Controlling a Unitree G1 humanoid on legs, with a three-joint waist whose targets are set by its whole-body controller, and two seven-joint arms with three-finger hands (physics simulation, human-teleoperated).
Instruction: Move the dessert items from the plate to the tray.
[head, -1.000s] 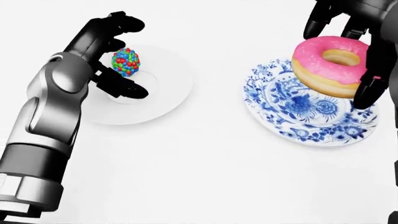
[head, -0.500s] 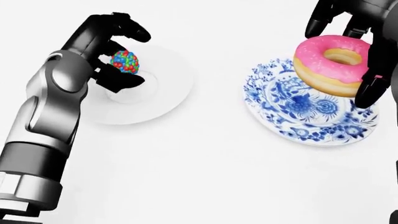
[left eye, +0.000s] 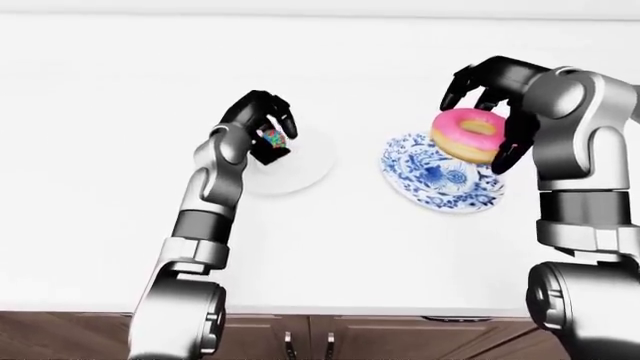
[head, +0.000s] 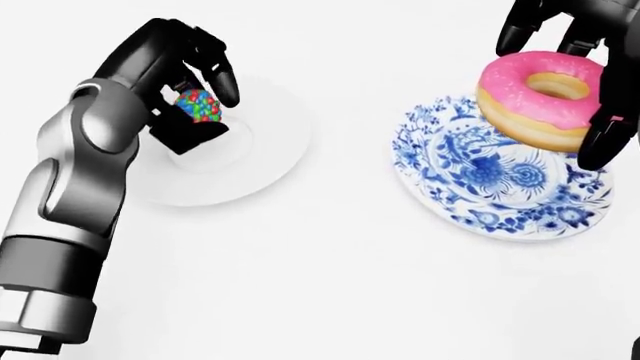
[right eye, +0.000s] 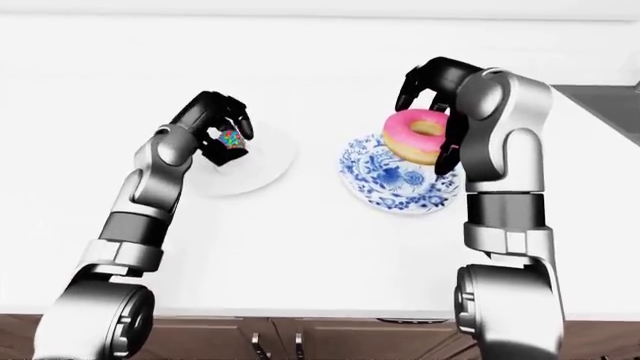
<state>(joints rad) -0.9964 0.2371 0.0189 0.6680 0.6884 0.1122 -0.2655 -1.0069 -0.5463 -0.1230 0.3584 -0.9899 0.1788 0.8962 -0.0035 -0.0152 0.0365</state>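
Observation:
A ball of multicoloured candy (head: 198, 104) sits over the white round dish (head: 265, 142) at the left of the head view. My left hand (head: 208, 109) has its fingers curled over the ball and its thumb under it, shut on it. A pink-iced donut (head: 510, 86) is held tilted just above the blue-patterned plate (head: 480, 187) at the right. My right hand (head: 560, 86) is shut on the donut, fingers on its upper edge and thumb on its lower right edge. The plate under the donut is bare.
Both dishes stand on a white counter (left eye: 330, 240). Brown cabinet fronts (left eye: 320, 337) run along the bottom of the eye views. A grey surface (right eye: 605, 105) shows at the right edge of the right-eye view.
My left fingers have closed down over the candy ball. My right hand has lifted the donut slightly up and to the right, off the blue plate.

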